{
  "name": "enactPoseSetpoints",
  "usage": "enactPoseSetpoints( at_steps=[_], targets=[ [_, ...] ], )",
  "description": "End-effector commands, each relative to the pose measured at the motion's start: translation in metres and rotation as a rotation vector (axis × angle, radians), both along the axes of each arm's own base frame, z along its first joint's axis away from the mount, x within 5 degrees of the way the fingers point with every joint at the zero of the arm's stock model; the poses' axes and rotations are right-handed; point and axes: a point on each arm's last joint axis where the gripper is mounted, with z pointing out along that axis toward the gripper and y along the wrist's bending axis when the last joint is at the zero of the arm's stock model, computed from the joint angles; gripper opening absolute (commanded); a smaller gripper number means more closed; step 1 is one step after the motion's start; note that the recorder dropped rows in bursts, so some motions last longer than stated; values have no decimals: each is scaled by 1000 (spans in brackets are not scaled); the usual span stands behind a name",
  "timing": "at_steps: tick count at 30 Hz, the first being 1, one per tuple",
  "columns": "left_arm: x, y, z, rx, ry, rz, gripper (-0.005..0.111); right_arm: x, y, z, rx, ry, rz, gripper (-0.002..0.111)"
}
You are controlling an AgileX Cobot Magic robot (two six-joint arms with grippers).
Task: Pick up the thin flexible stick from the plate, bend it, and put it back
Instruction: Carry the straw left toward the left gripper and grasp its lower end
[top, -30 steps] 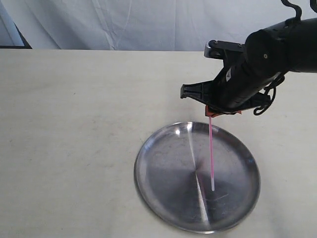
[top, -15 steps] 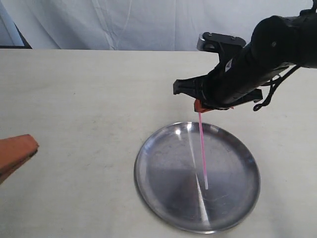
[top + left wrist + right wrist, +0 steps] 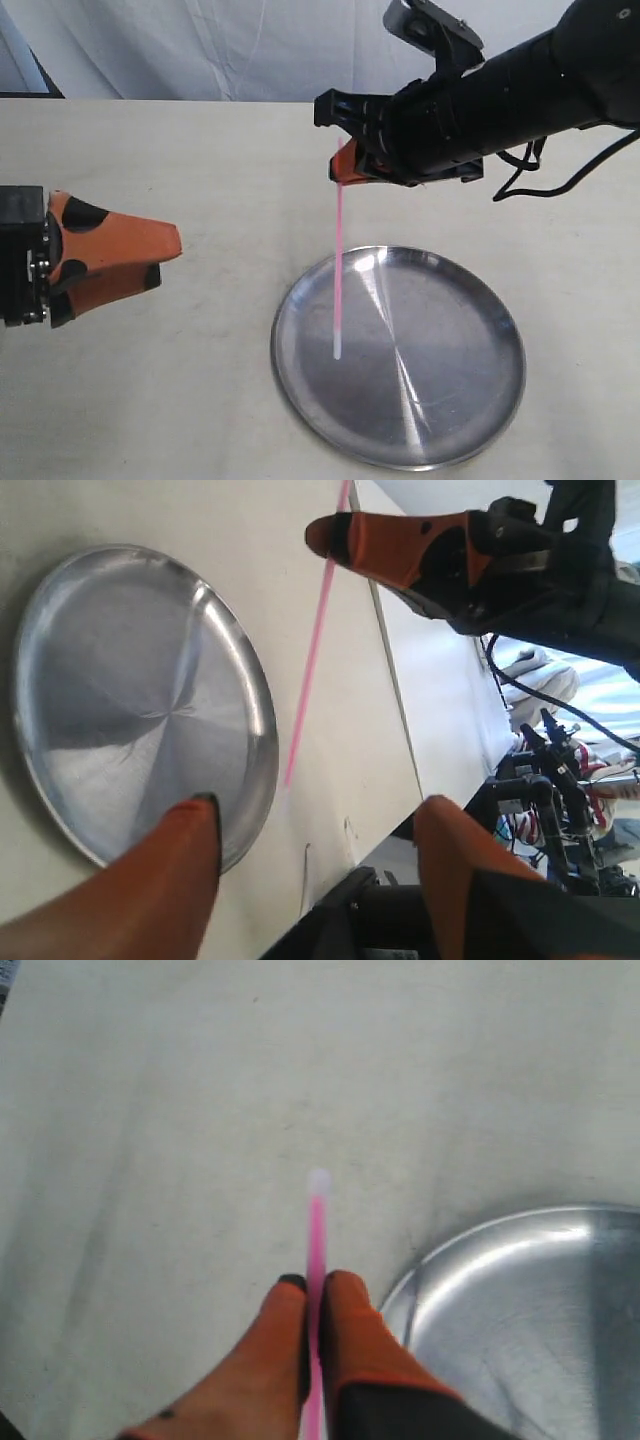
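1. Exterior view: plate sits nearest.
2. Left gripper: jaws wide apart, empty, well left of plate; probably poised to take the free end.
3. Right gripper pinches stick by its top; it hangs straight, tip over plate, ready for bending.

Beige table (white drape behind)

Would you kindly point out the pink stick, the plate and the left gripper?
pink stick (image 3: 339, 270): exterior view, middle of its shaft.
plate (image 3: 462, 340): exterior view, bare surface right of centre.
left gripper (image 3: 168, 260): exterior view, midway between its fingertips.
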Motion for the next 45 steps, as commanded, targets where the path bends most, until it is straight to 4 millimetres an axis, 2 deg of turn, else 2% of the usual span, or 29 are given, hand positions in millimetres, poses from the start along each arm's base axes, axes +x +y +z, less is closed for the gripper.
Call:
enactPoseSetpoints(
  at_steps=[1,6,14,21,36,41,45],
  targets=[
    [9,-3,-3,-28,-39,-44,56,-1,5,10,112,-31,1,-1],
    [11,-16,-8,-6,-81,-84,56,-4,23,18,210,-74,7,-1],
    [8,-24,-10,24,-105,-116,56,-6,27,21,264,-45,1,-1],
    [4,-32,-11,43,-109,-148,56,-16,46,22,268,-65,29,-1],
    [3,-33,-14,74,-115,-160,56,-16,58,44,319,-105,77,-1],
    [4,-32,-14,78,-115,-155,47,-15,58,43,318,-104,77,-1],
    [4,-32,-14,78,-115,-155,25,-15,58,43,318,-104,77,-1]
  ],
)
